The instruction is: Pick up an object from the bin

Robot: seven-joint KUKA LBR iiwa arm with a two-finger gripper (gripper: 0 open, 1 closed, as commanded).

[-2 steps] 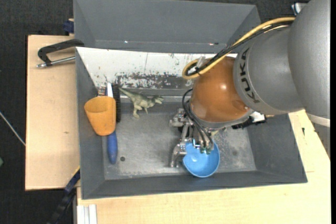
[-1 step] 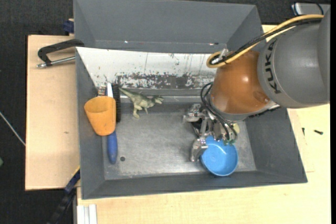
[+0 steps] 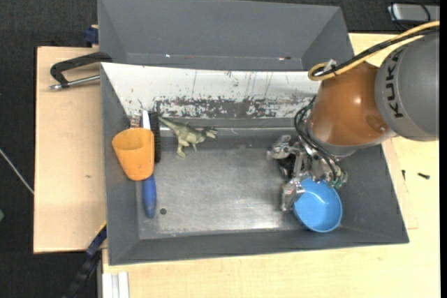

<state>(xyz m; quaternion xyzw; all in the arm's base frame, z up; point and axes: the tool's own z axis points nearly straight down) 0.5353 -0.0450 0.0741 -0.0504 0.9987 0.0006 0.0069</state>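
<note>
A blue round bowl (image 3: pixel 319 209) lies in the bin's front right corner, its opening turned up. My gripper (image 3: pixel 304 176) hangs directly over the bowl's rear left rim and touches or nearly touches it. Its metal parts reach down beside the bowl's left edge. The arm's orange cover hides the upper part of the gripper.
An orange cup (image 3: pixel 134 153) lies on its side against the left wall. Beside it is a brush with a blue handle (image 3: pixel 149 195) and black bristles. A small green toy dinosaur (image 3: pixel 187 135) lies on its side near the back wall. The bin's middle floor is bare.
</note>
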